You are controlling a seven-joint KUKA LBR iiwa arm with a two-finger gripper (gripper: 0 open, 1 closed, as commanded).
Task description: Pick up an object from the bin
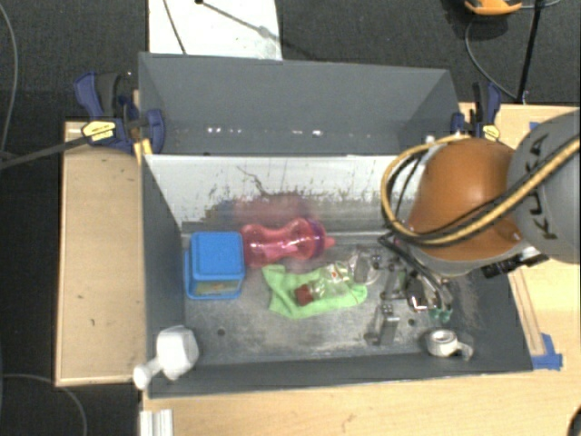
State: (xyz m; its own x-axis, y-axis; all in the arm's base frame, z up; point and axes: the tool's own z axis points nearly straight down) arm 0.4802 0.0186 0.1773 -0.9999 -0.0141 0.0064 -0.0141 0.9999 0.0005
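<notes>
Grey metal bin (272, 107): the gripper (388, 316) hangs near its right edge, just beside a crumpled green cloth (295, 300); jaw opening I cannot tell. Limp cloth might slip, or drag the pink bottle (281, 242) beside it.

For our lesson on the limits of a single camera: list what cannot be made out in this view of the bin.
- Camera view: the orange cover hides part of the bin's right side.
- Camera view: that cover also hides the gripper's top.
- Camera view: the clear thing on the green cloth is too small to name.
- Camera view: so is the small silver thing by the gripper.
</notes>
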